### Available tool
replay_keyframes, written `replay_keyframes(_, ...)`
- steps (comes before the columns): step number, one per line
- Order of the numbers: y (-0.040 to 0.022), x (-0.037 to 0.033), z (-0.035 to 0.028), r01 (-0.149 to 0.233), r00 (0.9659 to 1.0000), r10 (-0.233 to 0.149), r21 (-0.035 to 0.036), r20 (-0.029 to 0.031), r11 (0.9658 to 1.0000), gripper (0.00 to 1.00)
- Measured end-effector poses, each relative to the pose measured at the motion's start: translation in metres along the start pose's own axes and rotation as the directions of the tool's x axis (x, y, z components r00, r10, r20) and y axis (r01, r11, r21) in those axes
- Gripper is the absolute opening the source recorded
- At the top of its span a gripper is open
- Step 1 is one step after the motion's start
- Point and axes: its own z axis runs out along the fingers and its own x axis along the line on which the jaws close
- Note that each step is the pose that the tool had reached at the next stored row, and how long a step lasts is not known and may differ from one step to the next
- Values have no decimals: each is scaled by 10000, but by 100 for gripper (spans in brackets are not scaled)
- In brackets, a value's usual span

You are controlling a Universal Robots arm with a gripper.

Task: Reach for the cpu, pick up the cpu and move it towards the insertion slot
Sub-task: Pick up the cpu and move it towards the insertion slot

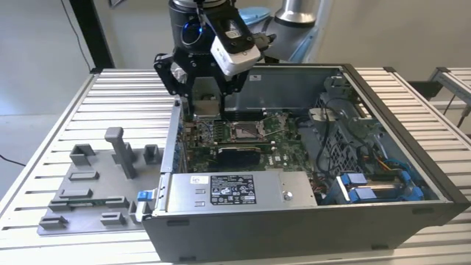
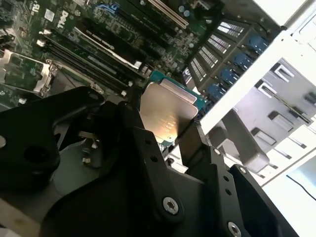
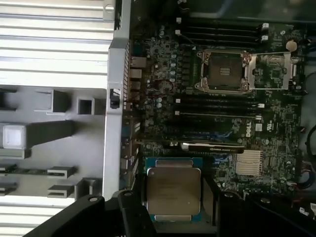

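Observation:
The cpu (image 3: 174, 191), a thin silvery square plate on a green edge, sits clamped between my gripper's black fingers (image 3: 134, 200) in both wrist views. My gripper (image 1: 207, 105) hangs over the open computer case's back corner on the exterior view's left, just inside the case wall, shut on the cpu (image 2: 165, 111). The insertion slot (image 1: 246, 131), a square socket with a shiny metal frame standing open and a dark centre, lies on the green board toward the exterior view's right of the gripper. The insertion slot (image 3: 222, 71) is apart from the held cpu.
A grey fixture plate (image 1: 96, 182) with upright blocks lies on the slatted table (image 1: 412, 105) outside the case. The case wall (image 1: 174, 143) stands between it and the board. A power supply (image 1: 235, 190), cables and blue drive bays (image 1: 375, 187) fill the case's near side.

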Motion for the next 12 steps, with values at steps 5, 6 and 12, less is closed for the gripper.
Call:
replay_keyframes(5, -6, -227, 3, -1, 10000, 1, -1, 0, 10000, 0)
replay_keyframes(6, -7, -274, 4, 0, 10000, 0, -1, 0, 10000, 0)
replay_keyframes(12, -15, -547, 8, -1, 10000, 1, -6, 0, 10000, 0)
